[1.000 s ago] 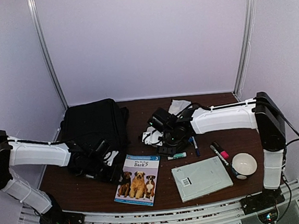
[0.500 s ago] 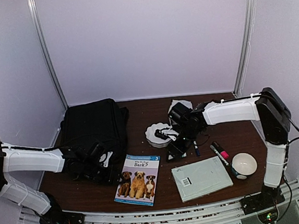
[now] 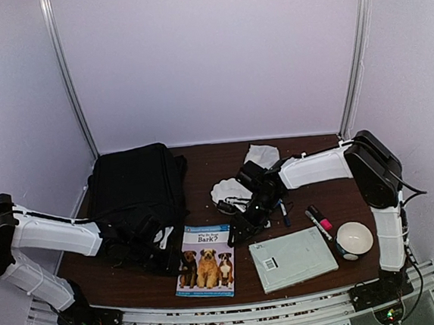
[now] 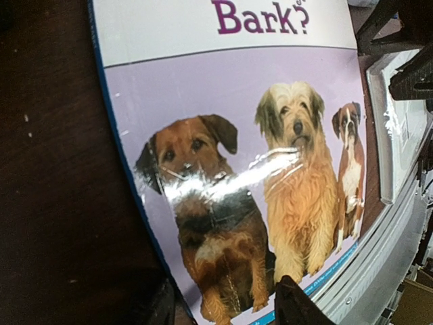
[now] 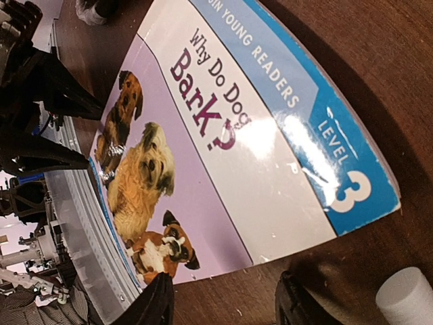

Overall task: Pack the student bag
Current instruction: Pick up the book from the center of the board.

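Table (image 3: 209, 159): left hand (image 3: 158, 240), right hand (image 3: 241, 225) flank book (image 3: 206, 261).

Bench (image 3: 330, 192): one, brown-topped.
Arms: two — a left arm (image 3: 56, 231) and a right arm (image 3: 316, 167).
Student bag (image 3: 137, 185): one, black.
Picture book (image 3: 205, 260): one — three dogs (image 4: 298, 169) printed on its cover.
Flat pale-grey book (image 3: 292, 258): one, with one barcode label on it.
Bowl (image 3: 354, 238): one, white inside.
Pens and markers: four in view, namely a pink-capped marker (image 3: 322, 220), a white marker (image 3: 315, 227) just beside it, a blue pen (image 3: 285, 215), and a marker by the right gripper.
White items at the far middle: two, a round wavy-rimmed piece (image 3: 225, 189) and a crumpled piece (image 3: 260, 155); what they are cannot be told.
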`<action>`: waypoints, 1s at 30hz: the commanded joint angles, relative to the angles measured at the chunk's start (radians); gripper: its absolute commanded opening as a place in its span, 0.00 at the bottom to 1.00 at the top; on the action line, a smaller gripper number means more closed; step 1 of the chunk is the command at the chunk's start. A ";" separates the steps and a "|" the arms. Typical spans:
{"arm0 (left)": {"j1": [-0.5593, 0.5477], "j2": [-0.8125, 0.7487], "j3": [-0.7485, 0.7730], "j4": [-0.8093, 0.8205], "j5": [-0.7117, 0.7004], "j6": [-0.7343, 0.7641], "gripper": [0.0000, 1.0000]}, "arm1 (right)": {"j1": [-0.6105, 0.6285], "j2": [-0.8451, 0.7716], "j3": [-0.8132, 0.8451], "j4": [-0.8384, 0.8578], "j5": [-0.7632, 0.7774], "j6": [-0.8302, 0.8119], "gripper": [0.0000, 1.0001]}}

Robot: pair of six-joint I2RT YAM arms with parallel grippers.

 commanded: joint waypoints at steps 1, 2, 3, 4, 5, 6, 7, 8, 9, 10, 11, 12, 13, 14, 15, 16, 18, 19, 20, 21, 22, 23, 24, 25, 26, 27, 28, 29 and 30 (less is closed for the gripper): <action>-0.030 0.023 0.017 0.038 0.021 -0.028 0.53 | 0.010 0.001 0.023 0.022 -0.045 0.027 0.50; -0.033 0.023 0.015 0.038 0.019 -0.031 0.52 | 0.009 -0.007 0.023 0.022 -0.046 0.028 0.49; -0.035 0.024 0.015 0.038 0.017 -0.033 0.52 | 0.009 -0.016 0.022 0.024 -0.047 0.028 0.49; -0.037 0.024 0.015 0.040 0.015 -0.034 0.52 | 0.009 -0.026 0.019 0.026 -0.049 0.028 0.48; -0.037 0.025 0.014 0.042 0.015 -0.037 0.52 | 0.010 -0.036 0.015 0.030 -0.051 0.029 0.48; -0.039 0.026 0.012 0.049 0.015 -0.038 0.52 | 0.009 -0.047 0.011 0.034 -0.052 0.030 0.47; -0.039 0.028 0.012 0.052 0.015 -0.040 0.52 | 0.009 -0.058 0.007 0.040 -0.055 0.032 0.47; -0.040 0.031 0.011 0.057 0.015 -0.042 0.52 | 0.009 -0.068 0.001 0.050 -0.061 0.034 0.46; -0.040 0.034 0.012 0.062 0.015 -0.042 0.52 | 0.009 -0.075 -0.005 0.060 -0.069 0.038 0.46; -0.041 0.036 0.011 0.066 0.015 -0.043 0.52 | 0.009 -0.079 -0.012 0.071 -0.077 0.048 0.46; -0.042 0.040 0.009 0.072 0.015 -0.045 0.52 | 0.009 -0.081 -0.015 0.080 -0.083 0.053 0.46; -0.042 0.044 0.007 0.079 0.015 -0.046 0.52 | 0.009 -0.079 -0.014 0.085 -0.088 0.056 0.46; -0.043 0.047 0.006 0.085 0.015 -0.050 0.52 | 0.009 -0.076 -0.011 0.084 -0.082 0.057 0.45; -0.044 0.050 0.005 0.089 0.016 -0.054 0.52 | 0.009 -0.072 -0.007 0.074 -0.058 0.056 0.45; -0.046 0.052 0.003 0.093 0.017 -0.057 0.52 | 0.009 -0.070 -0.007 0.069 -0.036 0.056 0.45; -0.047 0.051 0.001 0.098 0.019 -0.062 0.52 | 0.009 -0.069 -0.009 0.066 -0.025 0.054 0.44; -0.050 0.050 -0.006 0.109 0.017 -0.077 0.52 | 0.009 -0.064 -0.016 0.056 0.016 0.061 0.43; -0.051 0.048 -0.014 0.122 0.017 -0.086 0.51 | 0.009 -0.059 -0.021 0.059 0.024 0.064 0.43; -0.051 0.048 -0.024 0.142 0.021 -0.098 0.51 | 0.009 -0.053 -0.022 0.054 0.031 0.065 0.42; -0.051 0.049 -0.034 0.164 0.026 -0.110 0.51 | 0.009 -0.042 -0.019 0.041 0.055 0.066 0.42; -0.051 0.051 -0.039 0.176 0.028 -0.119 0.51 | 0.009 -0.036 -0.020 0.037 0.061 0.065 0.41; -0.051 0.055 -0.041 0.181 0.028 -0.123 0.51 | 0.009 -0.030 -0.020 0.036 0.062 0.064 0.41; -0.051 0.058 -0.042 0.187 0.028 -0.126 0.51 | 0.008 -0.023 -0.021 0.038 0.047 0.066 0.40; -0.051 0.062 -0.044 0.192 0.030 -0.128 0.51 | 0.007 -0.015 -0.024 0.048 0.021 0.073 0.40; -0.052 0.066 -0.045 0.195 0.031 -0.129 0.50 | 0.008 -0.010 -0.027 0.062 -0.009 0.084 0.39; -0.053 0.069 -0.045 0.198 0.031 -0.130 0.50 | 0.007 -0.007 -0.032 0.078 -0.034 0.091 0.39; -0.053 0.071 -0.046 0.200 0.031 -0.129 0.50 | 0.008 -0.008 -0.035 0.092 -0.052 0.099 0.38; -0.053 0.072 -0.047 0.201 0.031 -0.128 0.50 | 0.007 -0.011 -0.037 0.101 -0.066 0.102 0.37; -0.053 0.073 -0.047 0.201 0.030 -0.127 0.50 | 0.006 -0.016 -0.040 0.111 -0.084 0.102 0.36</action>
